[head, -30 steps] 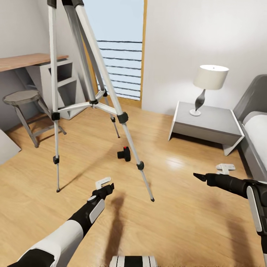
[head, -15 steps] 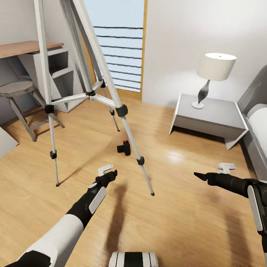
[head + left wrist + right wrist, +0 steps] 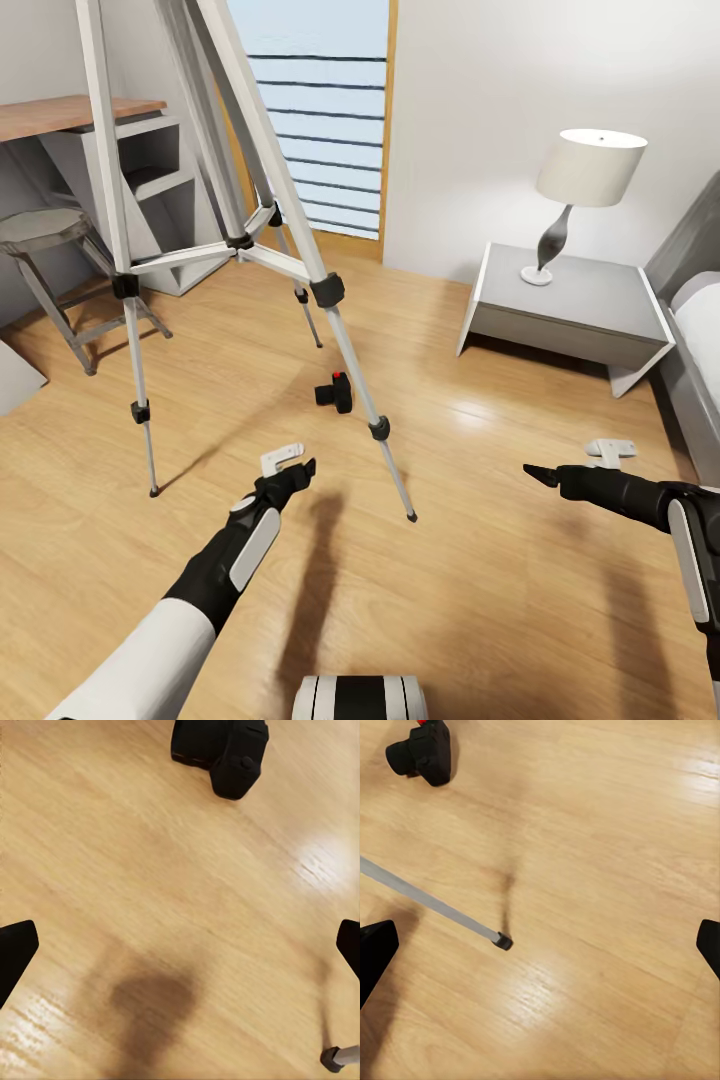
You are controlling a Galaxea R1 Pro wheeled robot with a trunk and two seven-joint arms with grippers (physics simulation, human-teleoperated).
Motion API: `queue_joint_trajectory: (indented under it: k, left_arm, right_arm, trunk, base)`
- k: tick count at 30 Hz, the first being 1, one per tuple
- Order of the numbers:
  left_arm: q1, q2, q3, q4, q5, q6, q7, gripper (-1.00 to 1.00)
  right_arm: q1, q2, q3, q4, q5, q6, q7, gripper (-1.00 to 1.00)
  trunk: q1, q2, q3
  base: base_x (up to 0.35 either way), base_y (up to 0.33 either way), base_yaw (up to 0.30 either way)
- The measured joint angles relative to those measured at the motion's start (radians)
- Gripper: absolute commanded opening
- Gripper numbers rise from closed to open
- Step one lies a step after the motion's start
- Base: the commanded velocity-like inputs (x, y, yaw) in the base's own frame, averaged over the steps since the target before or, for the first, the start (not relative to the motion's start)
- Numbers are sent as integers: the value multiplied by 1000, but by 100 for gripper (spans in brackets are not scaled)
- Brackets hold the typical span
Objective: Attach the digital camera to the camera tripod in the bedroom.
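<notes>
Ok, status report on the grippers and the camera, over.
Left gripper and right gripper open, empty. Camera on floor, under tripod. Tripod leg beside camera.

The head view looks forward and down from high up over the light wood plank floor [image 3: 520, 600], with the tall silver-legged tripod [image 3: 250, 240] at eleven o'clock and the grey nightstand [image 3: 565, 310] at two o'clock. The left wrist view faces nearly straight down, close to the floor, its claw [image 3: 180, 945] tips at the frame edges. The right wrist view also faces down, from farther off. All three views share the small black camera with the red button [image 3: 335, 392] and the tripod's near leg foot [image 3: 502, 941].
</notes>
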Motion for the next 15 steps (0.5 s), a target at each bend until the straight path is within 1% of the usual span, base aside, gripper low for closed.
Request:
queue_joint_trajectory:
  k: [3,8,11,15]
  left_arm:
    - [4,3,0,-4,0,0,-1,100]
    - [18,18,-1,-6,0,-8,-1,100]
    - [27,26,0,-6,0,-18,0,100]
    - [33,33,-1,-4,0,-24,1,100]
  right_arm:
    - [0,0,0,0,0,0,0,100]
    - [1,0,0,0,0,0,0,100]
    - [1,0,0,0,0,0,0,100]
    - [1,0,0,0,0,0,0,100]
  trunk:
    - [0,0,0]
    - [0,0,0]
    - [0,0,0]
    - [0,0,0]
  base:
    - [0,0,0]
    - [25,-30,0]
    - [155,-108,0]
    - [231,-129,0]
